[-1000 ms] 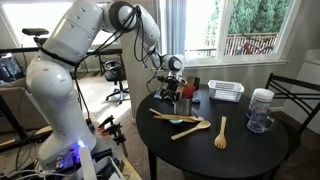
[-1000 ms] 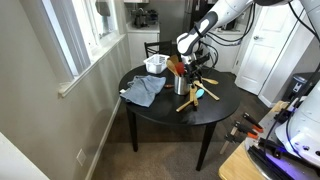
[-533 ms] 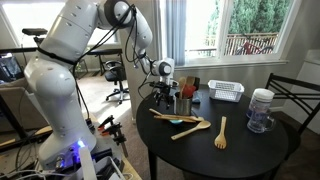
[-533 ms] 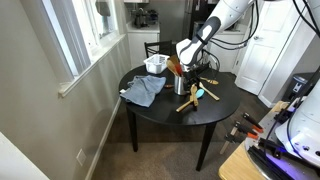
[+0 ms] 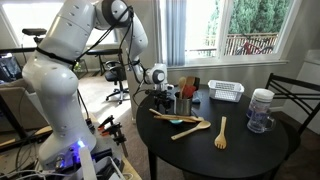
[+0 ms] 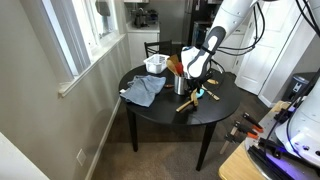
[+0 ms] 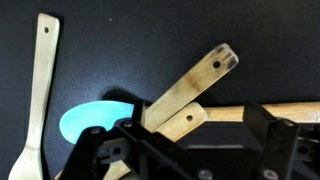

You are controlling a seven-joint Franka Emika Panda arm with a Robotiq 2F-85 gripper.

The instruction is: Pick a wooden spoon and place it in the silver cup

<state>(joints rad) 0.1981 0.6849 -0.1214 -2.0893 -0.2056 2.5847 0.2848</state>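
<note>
In an exterior view, the robot's fingers (image 5: 164, 87) hang over the left side of the round black surface (image 5: 250, 150). In the wrist view they stand wide apart and hold nothing. Just to their right is the silver cup (image 5: 184, 104). The wooden spoon (image 5: 187, 87) stands in it, leaning, with its top sticking out. In front of the cup lie several more wooden tools (image 5: 190, 128). Further right sit a white mesh basket (image 5: 227, 91) and a clear jar (image 5: 261, 110).
</note>
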